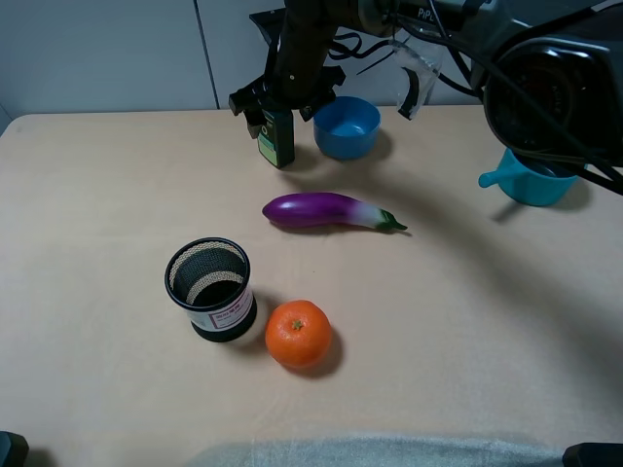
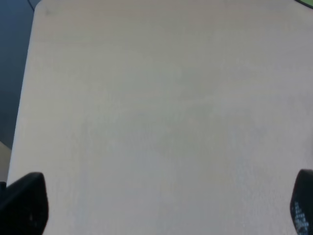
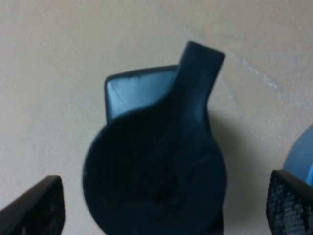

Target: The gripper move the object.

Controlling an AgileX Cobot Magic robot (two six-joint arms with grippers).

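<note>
R claw [image 1: 282, 102] reaches across to the far side of the worktop [image 1: 117, 214] and sits over the bottle [image 1: 276, 138]. Bottle looks to stand upright on the worktop, label toward the camera. It is just beside the blue bowl [image 1: 346, 126], w/ the eggplant [image 1: 331, 211] nearer the front. The R wrist view looks down on the spout cap. Fingers [image 3: 39, 208] are spread wide, one each side of the bottle, w/ a gap on both sides. So the claw straddles it w/o gripping, nothing held now. L claw [image 2: 164, 205] is also wide open over bare worktop, empty.

Prob. step: let go of the bottle after setting it down.

Risks from here:
- Bottle is narrow and tall. If one finger touches on the way up it could tip or skid, most likely toward the bowl.
- Fingers sit around the bottle's upper body. A grip up at the cap/spout, not the body, may let it swing or slip on the lift.
- Spout sticks out to one side and could catch a finger if the claw twists.
- Bowl is close to one finger, so any sideways move before rising may knock it.
</note>
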